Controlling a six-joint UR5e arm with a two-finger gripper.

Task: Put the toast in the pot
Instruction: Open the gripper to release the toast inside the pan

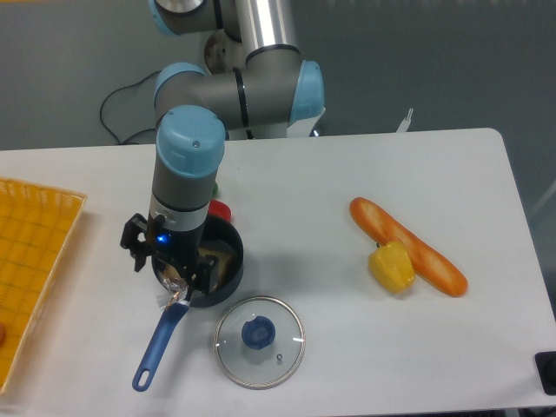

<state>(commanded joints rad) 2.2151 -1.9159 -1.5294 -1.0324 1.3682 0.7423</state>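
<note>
From my fixed camera I see the toast (pixel 219 259) lying inside the pot (pixel 228 276), just right of the gripper (pixel 184 280), which hangs over the pot's left rim. The arm's wrist blocks the fingers, so I cannot tell their spread (no gap visible). The glass lid (pixel 260 330) sits nearby.

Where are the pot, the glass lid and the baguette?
pot (pixel 232 246), fixed camera, on its dark right rim.
glass lid (pixel 282 334), fixed camera, on the clear glass right of the blue knob.
baguette (pixel 426 259), fixed camera, on its orange crust mid-length.
</note>
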